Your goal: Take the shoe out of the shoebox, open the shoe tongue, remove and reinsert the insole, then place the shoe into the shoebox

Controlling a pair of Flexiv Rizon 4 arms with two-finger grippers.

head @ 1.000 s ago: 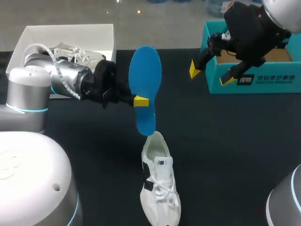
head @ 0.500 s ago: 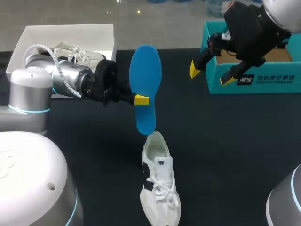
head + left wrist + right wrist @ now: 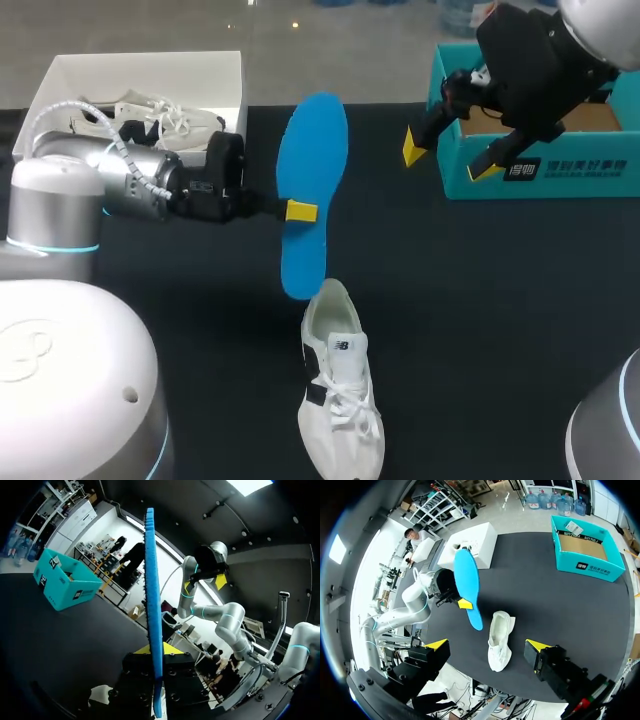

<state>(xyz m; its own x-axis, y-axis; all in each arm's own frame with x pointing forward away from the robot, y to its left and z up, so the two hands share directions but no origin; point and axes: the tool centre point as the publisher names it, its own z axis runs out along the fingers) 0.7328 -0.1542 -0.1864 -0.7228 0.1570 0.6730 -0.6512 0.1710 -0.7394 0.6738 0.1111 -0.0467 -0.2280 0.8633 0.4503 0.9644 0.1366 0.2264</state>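
Your left gripper point(image 3: 298, 211) clamps the blue insole point(image 3: 312, 150) above the shoe point(image 3: 340, 400); your right gripper point(image 3: 450, 158) hangs spread wide.

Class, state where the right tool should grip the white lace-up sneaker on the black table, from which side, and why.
Probably across the narrow midfoot of the white lace-up sneaker, from above: it stands sole-down, both sides exposed, while the blue foam insole in the left tool hangs near its heel.

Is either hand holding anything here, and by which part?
Left hand pinches the insole near its middle, across its faces; right hand is open and empty.
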